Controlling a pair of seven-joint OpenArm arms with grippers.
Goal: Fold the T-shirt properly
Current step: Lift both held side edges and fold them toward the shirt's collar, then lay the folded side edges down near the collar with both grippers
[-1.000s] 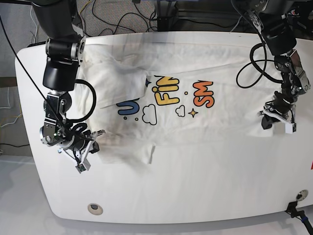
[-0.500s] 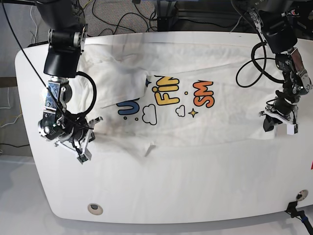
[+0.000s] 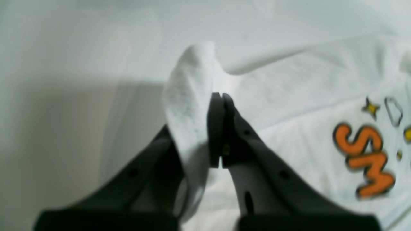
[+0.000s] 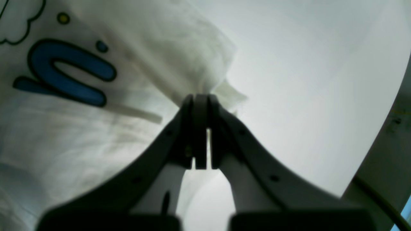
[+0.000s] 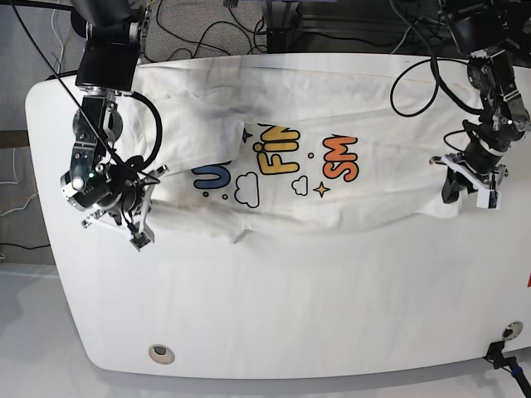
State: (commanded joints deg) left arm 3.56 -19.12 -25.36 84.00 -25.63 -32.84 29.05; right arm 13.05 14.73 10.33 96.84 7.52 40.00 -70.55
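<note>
The white T-shirt (image 5: 373,108) lies print-up across the far half of the table, its blue, yellow and orange letters (image 5: 278,162) showing. A flap is folded over the print's left part. My right gripper (image 5: 145,217) is shut on the shirt's near-left edge; in the right wrist view its fingertips (image 4: 199,99) pinch white cloth (image 4: 96,128) beside the blue letter. My left gripper (image 5: 455,186) is shut on the near-right edge. In the left wrist view a fold of fabric (image 3: 189,106) drapes over one finger of that gripper (image 3: 219,98), with the orange letters (image 3: 366,157) to its right.
The white table (image 5: 290,315) has rounded corners and a round grommet (image 5: 162,354) near the front left. Cables (image 5: 207,33) hang behind the far edge. A black fitting (image 5: 502,352) sits at the front right corner.
Both grippers have moved toward the table's far side, drawing the shirt's near edge with them. The print and the small fold near the middle shifted back too.
</note>
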